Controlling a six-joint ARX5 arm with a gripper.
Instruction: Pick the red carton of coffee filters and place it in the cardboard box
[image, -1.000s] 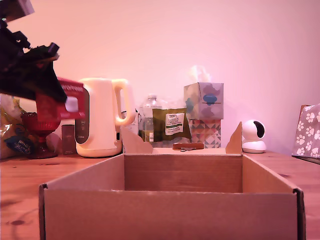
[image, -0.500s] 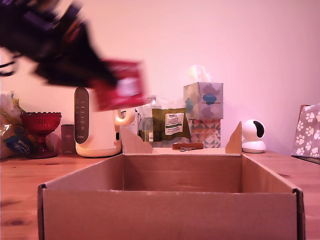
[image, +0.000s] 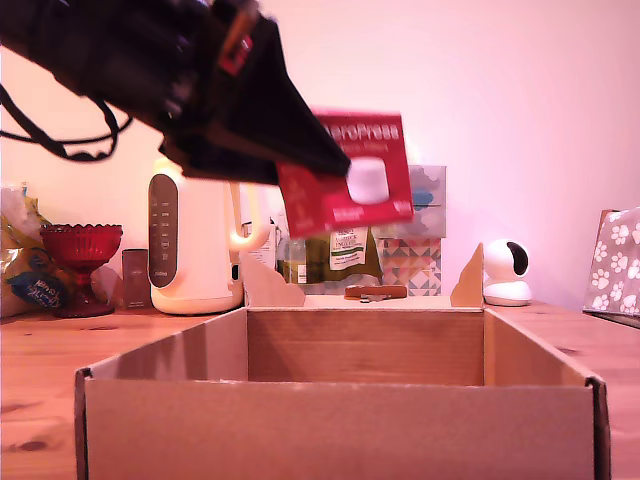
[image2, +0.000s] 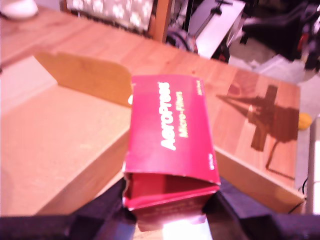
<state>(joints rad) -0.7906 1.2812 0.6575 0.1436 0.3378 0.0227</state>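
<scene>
Wooden tabletop (image: 40, 360) carried the cardboard box (image: 340, 425) nearest the exterior camera, open and with nothing seen inside. Above its far wall, the gripper (image: 300, 165) was clamped on the red carton of coffee filters (image: 350, 172), held tilted in the air. Best practice: centre the carton over the box floor, lower between the flaps, then release. Behind the box stood a kettle (image: 195, 245).

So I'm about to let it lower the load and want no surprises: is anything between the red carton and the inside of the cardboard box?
Nothing visible is in the way. The gripper holds the red carton of coffee filters in the air above the cardboard box. The box is open-topped and looks empty in both views, with its flaps standing at the far corners, off to the sides.
</scene>
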